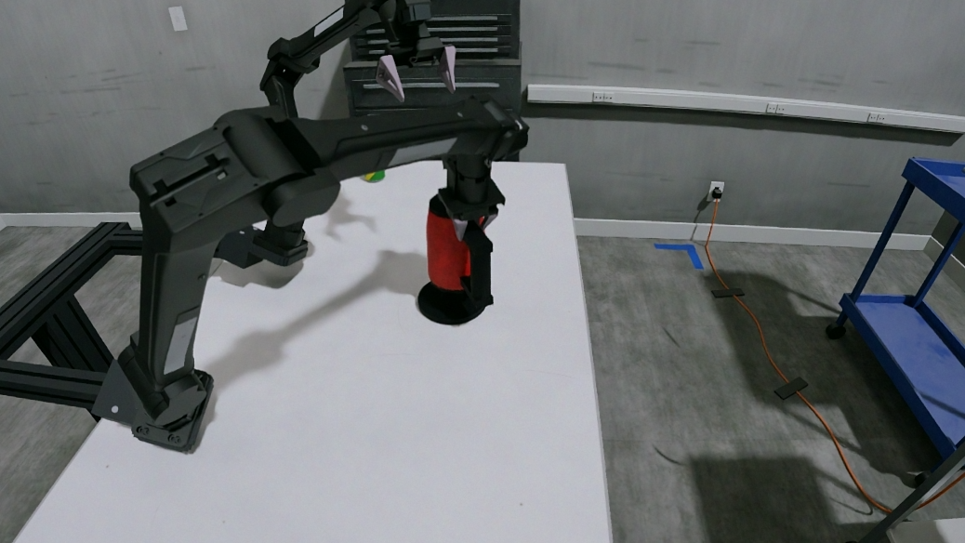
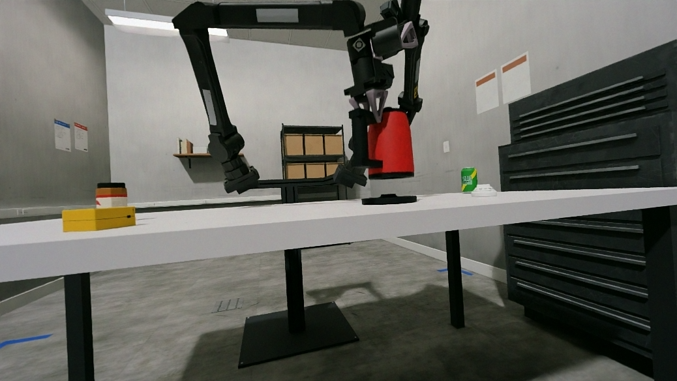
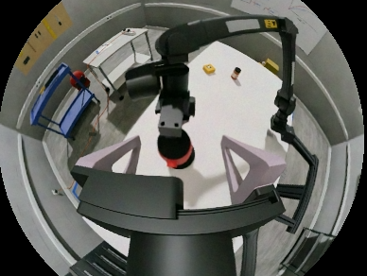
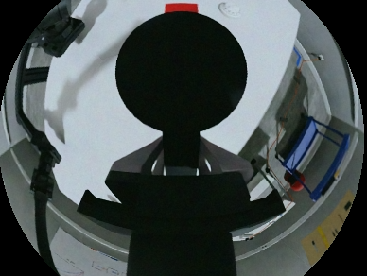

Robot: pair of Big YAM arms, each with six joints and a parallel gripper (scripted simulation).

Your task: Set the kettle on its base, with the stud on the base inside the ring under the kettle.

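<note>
The red kettle (image 1: pixel 445 253) (image 2: pixel 392 141) hangs upright above its black base (image 1: pixel 448 313) (image 2: pixel 389 200), with a clear gap below it in the exterior view. The two look nearly in line there. The stud (image 2: pixel 389 194) rises from the base's middle; the ring under the kettle is hidden. My right gripper (image 2: pixel 369 111) (image 4: pixel 181 138) is shut on the kettle's black handle (image 1: pixel 480 266) (image 2: pixel 361 139), near its top. The black lid (image 4: pixel 181 71) hides the base in the right wrist view. My left gripper (image 1: pixel 416 81) is open and empty, high behind the kettle in the top view.
A green can (image 1: pixel 375 176) (image 2: pixel 469 179) and a white disc-shaped thing (image 2: pixel 483 191) (image 4: pixel 230 9) are on the table (image 1: pixel 377 439). A yellow box (image 2: pixel 96 219) (image 3: pixel 208 69) and a jar (image 2: pixel 111 196) (image 3: pixel 235 73) stand at its other end. The left arm hangs close to the right arm.
</note>
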